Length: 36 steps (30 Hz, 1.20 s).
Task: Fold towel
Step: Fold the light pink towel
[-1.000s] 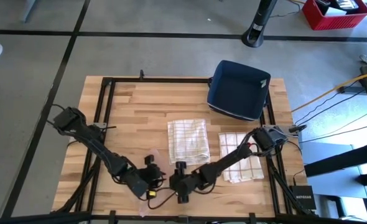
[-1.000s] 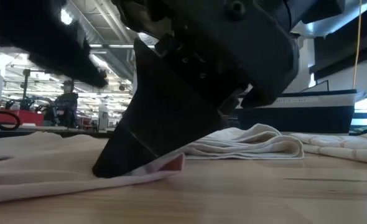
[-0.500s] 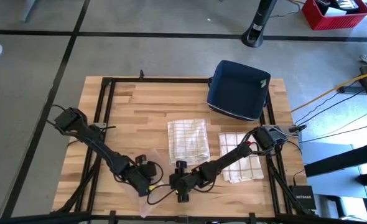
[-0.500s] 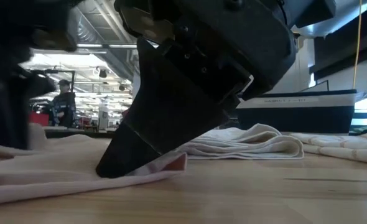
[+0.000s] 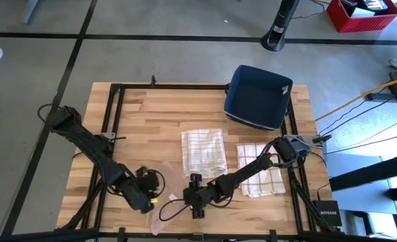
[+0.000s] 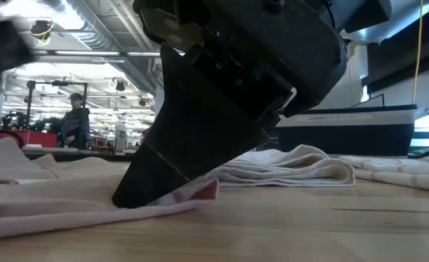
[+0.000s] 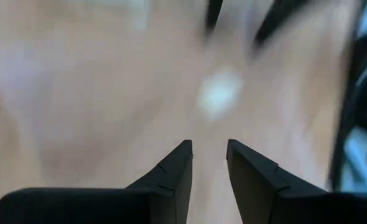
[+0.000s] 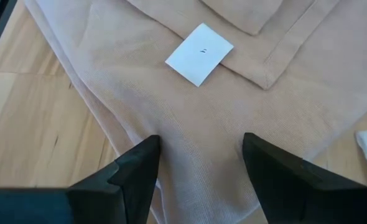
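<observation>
pink towel (image 8: 233,124) lies flat near the table's (image 5: 138,121) front edge, just ahead of the folded checked towel (image 5: 203,150). left gripper (image 5: 147,190) has drawn back leftward, fingers nearly together, empty. right gripper (image 8: 199,163) stays down, spread apart on the cloth; likely re-gripping next.

The towel (image 5: 166,214) is light pink and thin. It lies bunched and flat on the wooden table at about 6 o'clock, near the front edge. In the right wrist view the towel (image 8: 190,124) shows a hemmed corner folded back over itself, with a small white tag (image 8: 199,53) on top.
</observation>
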Available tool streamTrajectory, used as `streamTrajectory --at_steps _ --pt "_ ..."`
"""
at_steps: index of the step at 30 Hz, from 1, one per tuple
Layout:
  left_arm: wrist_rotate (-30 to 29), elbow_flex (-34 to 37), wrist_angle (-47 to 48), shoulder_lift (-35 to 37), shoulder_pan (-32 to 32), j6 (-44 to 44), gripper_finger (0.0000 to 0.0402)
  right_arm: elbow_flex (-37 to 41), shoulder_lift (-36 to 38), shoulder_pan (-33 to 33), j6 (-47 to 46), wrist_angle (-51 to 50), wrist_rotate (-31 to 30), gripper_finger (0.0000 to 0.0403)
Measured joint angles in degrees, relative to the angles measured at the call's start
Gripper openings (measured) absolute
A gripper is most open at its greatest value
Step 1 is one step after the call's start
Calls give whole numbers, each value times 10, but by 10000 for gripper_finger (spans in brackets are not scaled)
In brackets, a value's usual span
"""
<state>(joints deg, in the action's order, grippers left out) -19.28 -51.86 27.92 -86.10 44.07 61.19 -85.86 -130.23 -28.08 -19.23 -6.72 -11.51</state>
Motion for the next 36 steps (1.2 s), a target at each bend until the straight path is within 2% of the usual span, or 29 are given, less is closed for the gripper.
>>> streamTrajectory --at_steps 2,4,6,10,13,17,29,36 --pt "-76 -1 -62 2 0 -46 93 0 0 0 0 2 0 234" --pt "-113 -1 -115 -11 -6 -108 93 0 0 0 1 6 0 234" --pt "-112 -1 -145 -36 -21 -154 93 0 0 0 1 7 0 234" --pt "-104 -1 -173 -101 -56 -162 93 1 0 0 1 7 0 234" --pt "-79 0 -186 -142 -72 -163 93 1 0 0 1 7 0 234" --pt "-1 -1 -173 -169 -81 -182 93 1 0 0 1 7 0 234" --pt "66 -7 -23 -104 -44 -89 93 0 0 0 10 -2 1 234" --pt "158 -7 80 -99 9 16 93 0 0 0 11 -2 1 234"
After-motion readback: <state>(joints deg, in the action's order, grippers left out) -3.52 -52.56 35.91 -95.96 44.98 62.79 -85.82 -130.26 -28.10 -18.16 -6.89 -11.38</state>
